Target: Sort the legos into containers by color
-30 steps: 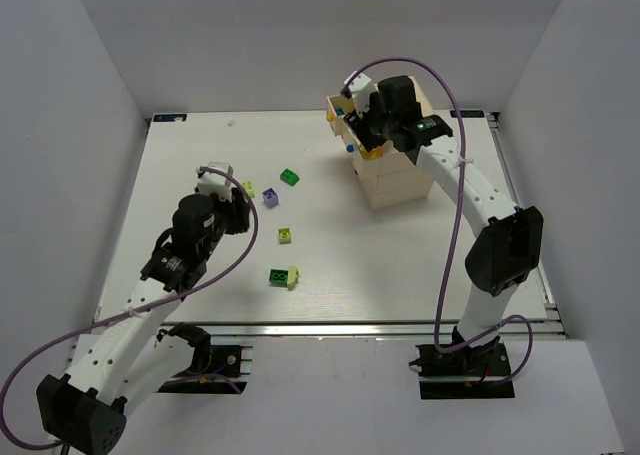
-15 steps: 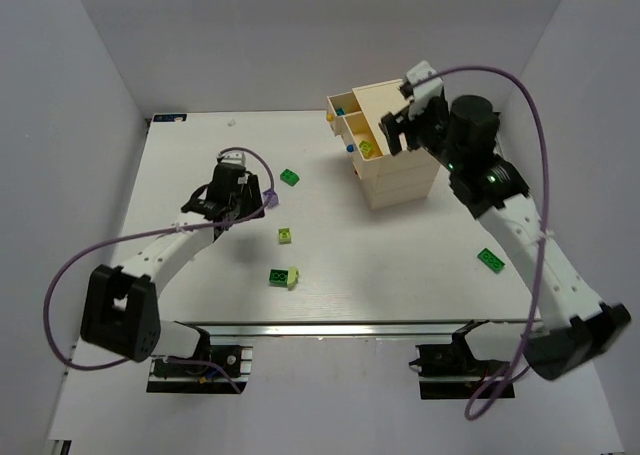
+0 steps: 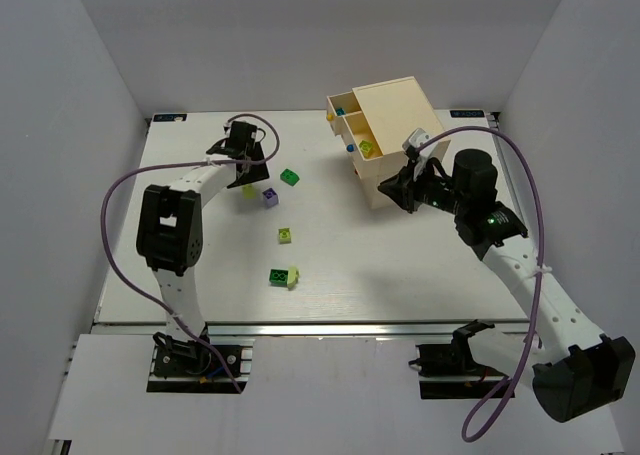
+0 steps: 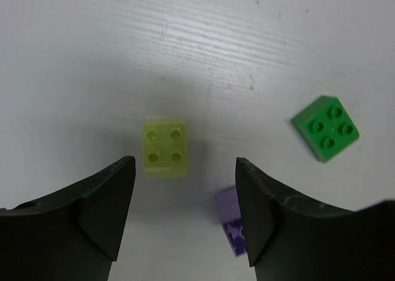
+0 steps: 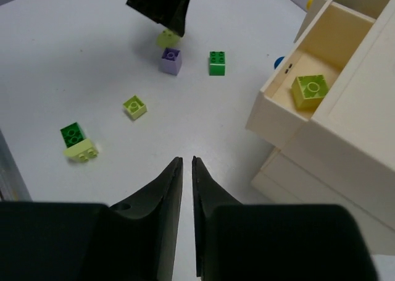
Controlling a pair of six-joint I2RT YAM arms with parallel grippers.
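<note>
The cream chest (image 3: 395, 125) stands at the back right with two drawers pulled out. One open drawer (image 5: 307, 58) holds a yellow-green lego (image 5: 310, 88). My left gripper (image 4: 184, 167) hangs open over a pale yellow-green lego (image 4: 165, 149), which lies just ahead of its fingertips. A purple lego (image 4: 231, 228) is half hidden behind the right finger, and a green lego (image 4: 325, 128) lies further right. My right gripper (image 5: 187, 160) is shut with nothing in it, high in front of the chest (image 5: 345, 126).
Loose on the table are a yellow-green brick (image 3: 286, 236) and a green brick joined to a pale one (image 3: 283, 275). The chest's front shows a blue knob (image 5: 279, 62) and a yellow knob (image 5: 310, 3). White walls enclose the table.
My left arm has reached out toward the back, over the pale brick. My right gripper has drawn back from the chest's drawers, risen a little in front of it and shut.
</note>
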